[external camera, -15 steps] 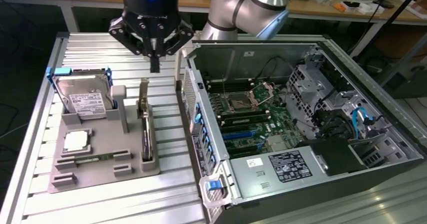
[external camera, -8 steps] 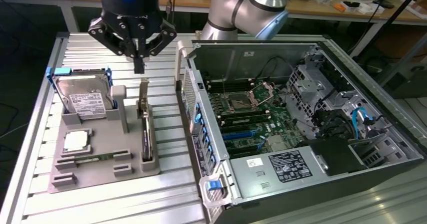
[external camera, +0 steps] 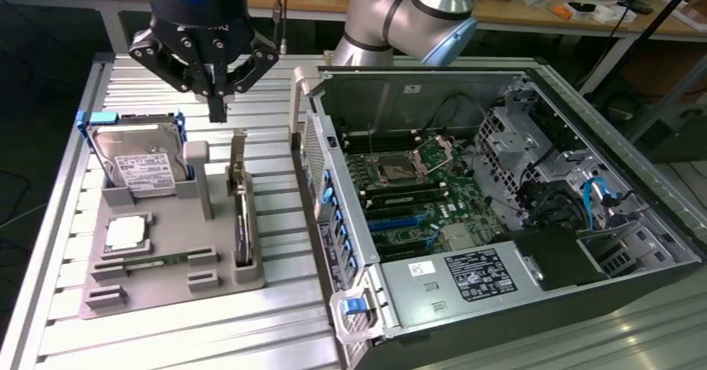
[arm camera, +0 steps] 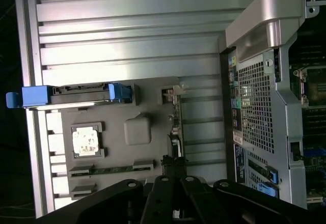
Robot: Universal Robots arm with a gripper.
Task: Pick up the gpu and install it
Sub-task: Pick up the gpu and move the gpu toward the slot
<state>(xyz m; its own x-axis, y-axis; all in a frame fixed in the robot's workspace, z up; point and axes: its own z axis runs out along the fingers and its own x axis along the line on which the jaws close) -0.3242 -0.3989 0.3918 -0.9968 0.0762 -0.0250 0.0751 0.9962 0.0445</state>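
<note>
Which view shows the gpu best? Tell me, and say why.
The exterior view: the gpu stands on edge in the gray holder, with its full length and one side visible. In the wrist view it appears edge-on, as a thin strip.

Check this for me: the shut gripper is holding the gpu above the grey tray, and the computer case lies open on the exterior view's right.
One point is wrong: the shut gripper holds nothing. The exterior view shows the gpu standing on edge in the grey tray, with the gripper hovering above the tray. The computer case does lie open on the exterior view's right.
</note>
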